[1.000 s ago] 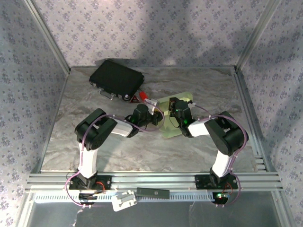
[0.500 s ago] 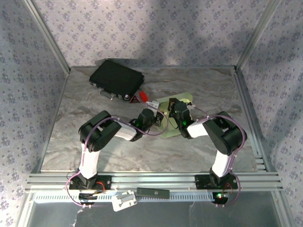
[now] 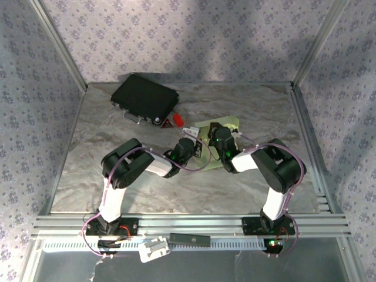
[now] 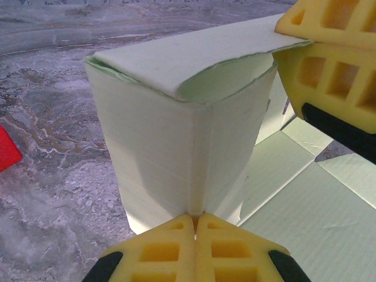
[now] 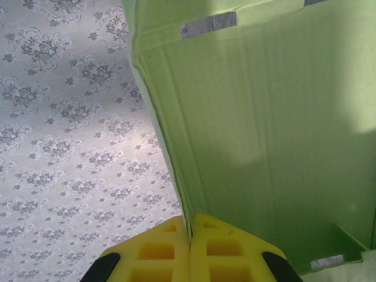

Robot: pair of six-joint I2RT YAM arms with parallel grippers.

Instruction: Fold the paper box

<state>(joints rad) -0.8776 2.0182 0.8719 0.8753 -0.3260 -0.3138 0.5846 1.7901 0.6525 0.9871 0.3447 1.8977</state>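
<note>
Top view: grey marbled table [image 3: 252, 182] spans mid-frame. Black case [image 3: 145, 98] lies flat at upper left. Small red piece [image 3: 174, 121] just lower right of it, white piece [image 3: 189, 131] beside that. Pale green paper box [image 3: 228, 122] rests right of centre.

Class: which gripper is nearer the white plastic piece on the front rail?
Left. The left gripper, pinching the paper box, is beyond the white plastic piece, slightly right; the right gripper is farther back and right.
</note>
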